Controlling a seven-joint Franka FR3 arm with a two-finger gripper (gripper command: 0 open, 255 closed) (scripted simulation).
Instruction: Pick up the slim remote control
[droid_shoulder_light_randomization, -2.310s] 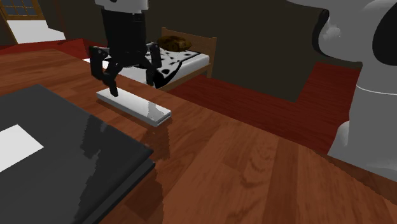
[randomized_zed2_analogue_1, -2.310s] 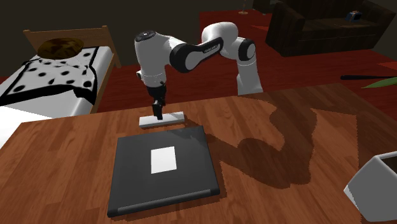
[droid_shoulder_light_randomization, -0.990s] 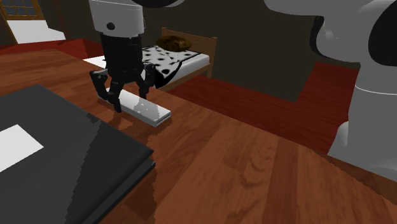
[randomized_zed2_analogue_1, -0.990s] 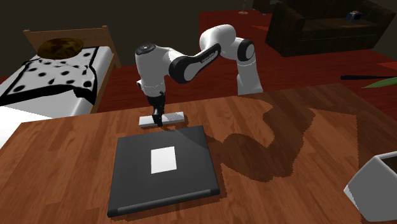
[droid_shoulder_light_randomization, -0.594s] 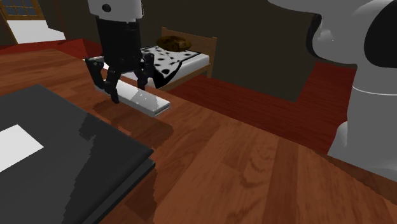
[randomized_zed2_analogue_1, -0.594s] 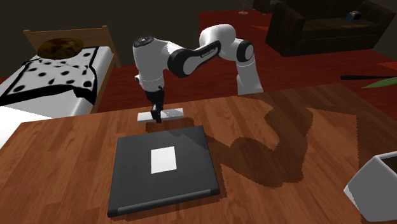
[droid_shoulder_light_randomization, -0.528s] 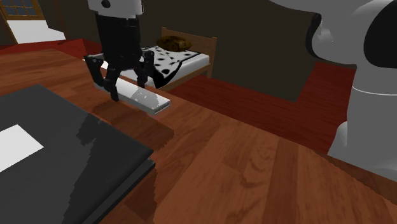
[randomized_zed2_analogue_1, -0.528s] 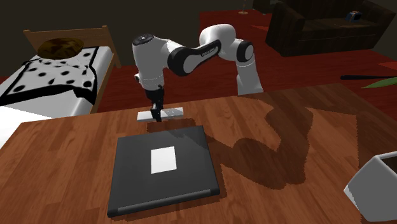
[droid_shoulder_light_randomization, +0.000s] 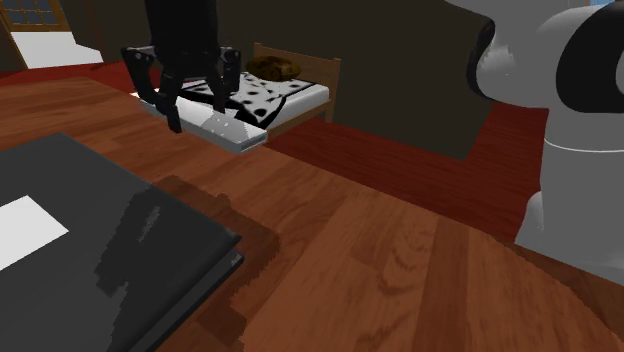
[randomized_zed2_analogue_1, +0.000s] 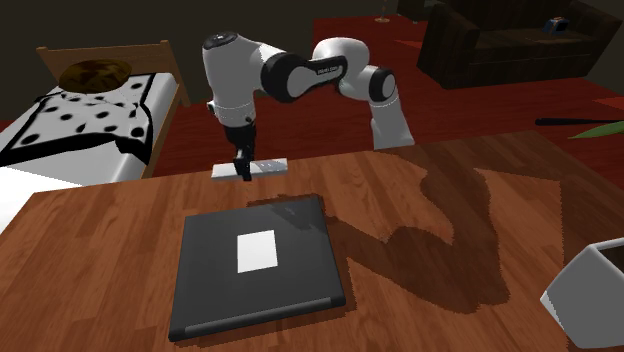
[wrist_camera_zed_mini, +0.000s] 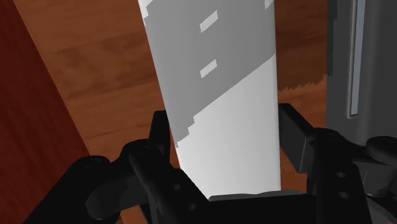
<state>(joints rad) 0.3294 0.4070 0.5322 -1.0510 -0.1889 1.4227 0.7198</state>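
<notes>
Slim remote (droid_shoulder_light_randomization: 236, 131), held clear of table (droid_shoulder_light_randomization: 350, 230)
Long flat white-grey bar w/ two small pale marks (wrist_camera_zed_mini: 208, 65) on top face; approx. level, clasped off-centre btwn gripper (droid_shoulder_light_randomization: 197, 115) fingers; upper left of shoulder view, upper centre-left of 2nd ext. view.

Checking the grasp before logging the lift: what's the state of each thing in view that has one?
slim remote control: lifted off the wooden table, about level, clasped across its width.
pincer: shut on the slim remote control.
laptop: lid closed, lying flat on the wooden table.
</notes>
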